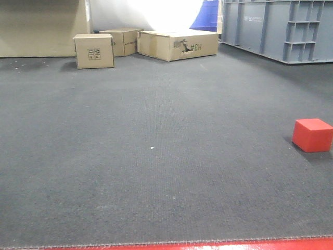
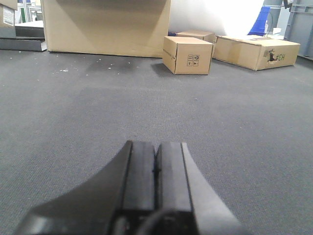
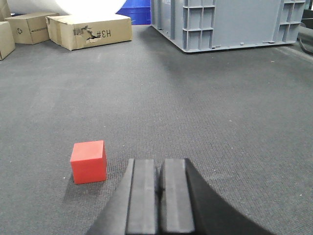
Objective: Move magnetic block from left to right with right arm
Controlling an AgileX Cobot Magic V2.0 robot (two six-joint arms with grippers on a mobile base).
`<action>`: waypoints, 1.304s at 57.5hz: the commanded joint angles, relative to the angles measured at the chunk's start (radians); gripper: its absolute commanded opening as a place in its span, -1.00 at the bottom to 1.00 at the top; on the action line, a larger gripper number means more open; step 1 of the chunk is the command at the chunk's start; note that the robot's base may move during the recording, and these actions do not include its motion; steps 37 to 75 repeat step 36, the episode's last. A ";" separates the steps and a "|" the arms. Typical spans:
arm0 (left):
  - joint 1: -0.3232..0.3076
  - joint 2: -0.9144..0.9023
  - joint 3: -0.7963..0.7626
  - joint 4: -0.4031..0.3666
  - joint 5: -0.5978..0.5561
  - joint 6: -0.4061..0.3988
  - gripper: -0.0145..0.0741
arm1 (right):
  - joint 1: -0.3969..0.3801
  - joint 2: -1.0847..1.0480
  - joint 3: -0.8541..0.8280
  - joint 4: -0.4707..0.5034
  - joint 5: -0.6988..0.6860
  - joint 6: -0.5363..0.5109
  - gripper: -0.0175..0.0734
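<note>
One magnetic block (image 3: 88, 161) flat on carpet, no long axis | both grippers closed, empty

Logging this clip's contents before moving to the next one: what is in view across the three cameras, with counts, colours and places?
magnetic block: one, bright red, on the carpet at the right edge of the front view; ahead and left of the right pincer in its wrist view, not touching it.
cardboard boxes: three small ones, brown, grouped at the far edge of the carpet; one is torn with a printed mark.
large cardboard box: one, brown, far left.
grey crate: one, grey-blue plastic, far right.
blue object: one, behind the boxes; cannot tell what it is.
carpet: dark grey, with a red strip at the near edge.
left pincer: black, shut, empty.
right pincer: black, shut, empty.
</note>
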 commanded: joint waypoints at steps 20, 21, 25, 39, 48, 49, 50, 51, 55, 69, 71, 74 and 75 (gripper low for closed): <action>0.002 -0.008 0.008 -0.005 -0.084 -0.006 -0.96 | -0.004 -0.022 0.001 0.000 -0.087 -0.010 -0.49; 0.002 -0.008 0.008 -0.005 -0.084 -0.006 -0.96 | -0.004 -0.022 0.001 0.000 -0.087 -0.010 -0.49; 0.002 -0.008 0.008 -0.005 -0.084 -0.006 -0.96 | -0.004 -0.022 0.001 0.000 -0.087 -0.009 -0.49; 0.002 -0.008 0.008 -0.005 -0.084 -0.006 -0.96 | -0.004 -0.022 0.001 0.000 -0.087 -0.009 -0.49; 0.002 -0.008 0.008 -0.005 -0.084 -0.006 -0.96 | -0.004 -0.022 0.001 0.000 -0.087 -0.009 -0.49; 0.002 -0.008 0.008 -0.005 -0.084 -0.006 -0.96 | -0.004 -0.022 0.001 0.000 -0.087 -0.009 -0.49; 0.002 -0.008 0.008 -0.005 -0.084 -0.006 -0.96 | -0.004 -0.022 0.001 0.000 -0.087 -0.009 -0.49; 0.002 -0.008 0.008 -0.005 -0.084 -0.006 -0.96 | -0.004 -0.022 0.001 0.000 -0.087 -0.009 -0.49; 0.002 -0.008 0.008 -0.005 -0.084 -0.006 -0.96 | -0.004 -0.022 0.001 0.000 -0.087 -0.009 -0.49; 0.002 -0.008 0.008 -0.005 -0.084 -0.006 -0.96 | -0.004 -0.022 0.001 0.000 -0.087 -0.009 -0.49; 0.002 -0.008 0.008 -0.005 -0.084 -0.006 -0.96 | -0.004 -0.022 0.001 0.000 -0.087 -0.009 -0.49; 0.002 -0.008 0.008 -0.005 -0.084 -0.006 -0.96 | -0.004 -0.022 0.001 0.000 -0.087 -0.009 -0.49; 0.002 -0.008 0.008 -0.005 -0.084 -0.006 -0.96 | -0.004 -0.022 0.001 0.000 -0.087 -0.009 -0.49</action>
